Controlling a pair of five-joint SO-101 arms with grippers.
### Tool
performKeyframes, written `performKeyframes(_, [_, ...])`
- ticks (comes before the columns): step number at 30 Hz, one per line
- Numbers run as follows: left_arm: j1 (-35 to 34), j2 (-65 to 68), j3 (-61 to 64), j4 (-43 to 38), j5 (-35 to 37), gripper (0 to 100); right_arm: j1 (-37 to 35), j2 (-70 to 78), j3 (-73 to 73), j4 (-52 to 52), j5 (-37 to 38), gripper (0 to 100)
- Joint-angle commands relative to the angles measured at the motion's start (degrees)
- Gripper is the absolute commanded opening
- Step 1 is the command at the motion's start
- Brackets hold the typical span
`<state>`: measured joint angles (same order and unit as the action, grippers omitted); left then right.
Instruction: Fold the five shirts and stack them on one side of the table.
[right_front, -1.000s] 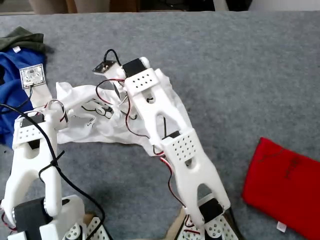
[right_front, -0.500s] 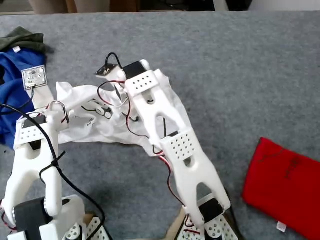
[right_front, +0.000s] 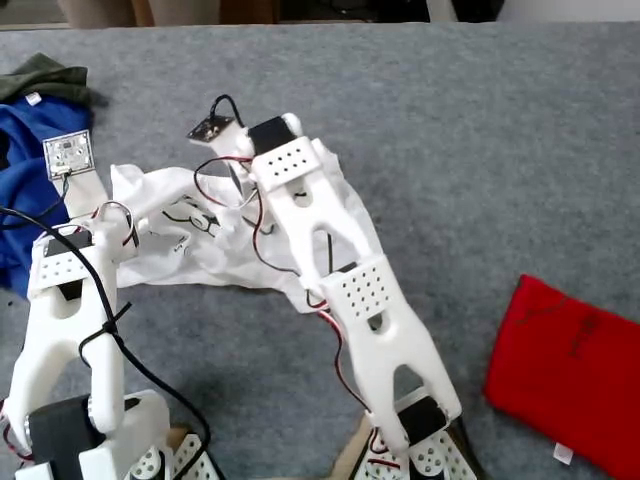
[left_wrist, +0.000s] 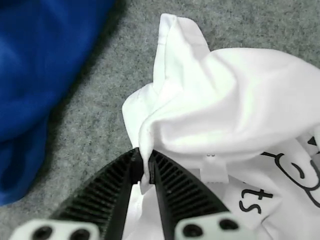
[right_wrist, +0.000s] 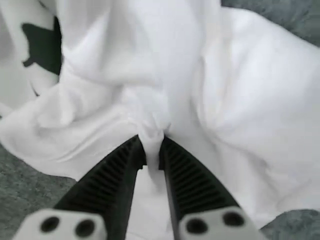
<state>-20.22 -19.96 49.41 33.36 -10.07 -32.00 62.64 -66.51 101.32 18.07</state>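
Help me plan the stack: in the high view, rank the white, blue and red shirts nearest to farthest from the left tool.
1. The white shirt, pinched in the left tool.
2. The blue shirt, at the left edge.
3. The red shirt, far right.

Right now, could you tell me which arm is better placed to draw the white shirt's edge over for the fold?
Left, probably. The left gripper is shut on an outer edge of the white shirt, toward the blue shirt, while the right gripper pinches a bunch mid-cloth.
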Motion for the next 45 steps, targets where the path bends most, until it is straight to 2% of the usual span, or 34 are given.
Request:
performKeyframes(1, [0.44,-1.27,-0.26,-0.97,-0.09,2,3.12,-9.01,1.1,1.05,0.18,0.5])
performKeyframes(10, [0.44,-1.27,-0.26,-0.97,0.0,2,9.36,-33.01,13.41,1.05,5.1,0.5])
performKeyframes(15, [0.44,-1.27,-0.26,-0.97,0.0,2,10.07,-44.18,23.34,1.05,8.44,0.8])
performKeyframes(19, [0.44,-1.27,-0.26,-0.97,0.0,2,7.78,-47.25,37.23,0.44,9.49,0.8])
performKeyframes(29, [0.44,-1.27,-0.26,-0.97,-0.09,2,5.67,-47.25,58.51,-16.35,9.14,3.0])
performKeyframes(34, [0.44,-1.27,-0.18,-1.05,-0.09,2,5.76,-47.6,60.18,-17.41,9.14,17.1])
performKeyframes(45, [0.53,-1.19,1.05,-3.34,-0.18,2,5.58,-47.25,54.55,-13.45,9.14,17.8])
